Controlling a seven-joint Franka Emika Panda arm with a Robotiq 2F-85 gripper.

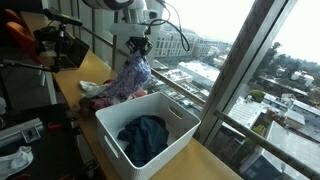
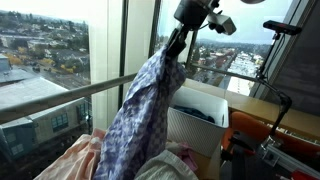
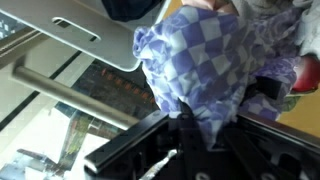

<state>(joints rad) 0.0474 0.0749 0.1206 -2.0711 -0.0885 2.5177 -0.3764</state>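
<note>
My hand (image 1: 140,47) is closed almost completely. The jaws pinch a gathered bunch at the top of a checked cloth (image 1: 130,80), with only fabric between them. In the wrist view the dark fingers (image 3: 160,150) meet where the cloth (image 3: 195,75) bunches up, and the folds spill out above them.

The cloth is thin, soft woven stuff in a blue-purple and white check. It is limp and creased, and it twists into a narrow neck at the grip. In an exterior view it slants down to the left from the hand (image 2: 172,42) as a long drape (image 2: 135,120) that widens toward the bottom.

Its lower end reaches a rumpled pile of clothes (image 1: 95,95) in pinks and reds on the pale wooden bench (image 1: 95,68). I cannot tell whether they touch.

Just beside the hanging cloth stands a white bin (image 1: 165,135). It is smooth plastic, rectangular with rounded corners, and the wrist view shows a slot handle in its rim (image 3: 75,35). A dark blue garment (image 1: 145,138) lies crumpled inside it.
</note>
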